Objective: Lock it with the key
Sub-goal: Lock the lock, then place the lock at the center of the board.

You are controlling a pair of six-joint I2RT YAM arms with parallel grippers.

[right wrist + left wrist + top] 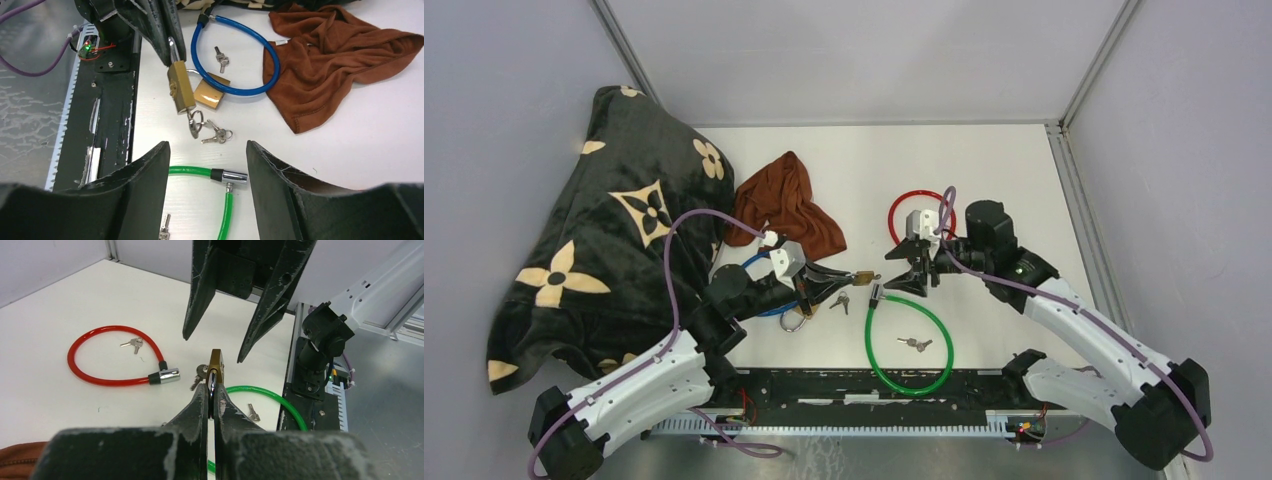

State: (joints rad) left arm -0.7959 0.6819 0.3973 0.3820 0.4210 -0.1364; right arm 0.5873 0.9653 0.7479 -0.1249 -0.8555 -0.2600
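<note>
Near edge: green cable lock (869,345) lies on the table (1004,180), small keys (914,344) inside its loop.
Mid-table: left gripper (852,277) is clamped on the shackle of the brass padlock (180,92), holding it off the surface.
A key bunch (194,124) shows just below the padlock body; I cannot tell whether it is in the keyhole.
Right gripper (889,274) faces the padlock, fingers spread wide, not touching it.
To the left: second padlock (212,95) beside the blue cable lock (270,70).
Farther: brown cloth (789,205), red cable lock (904,200), patterned blanket (614,230) far left.
</note>
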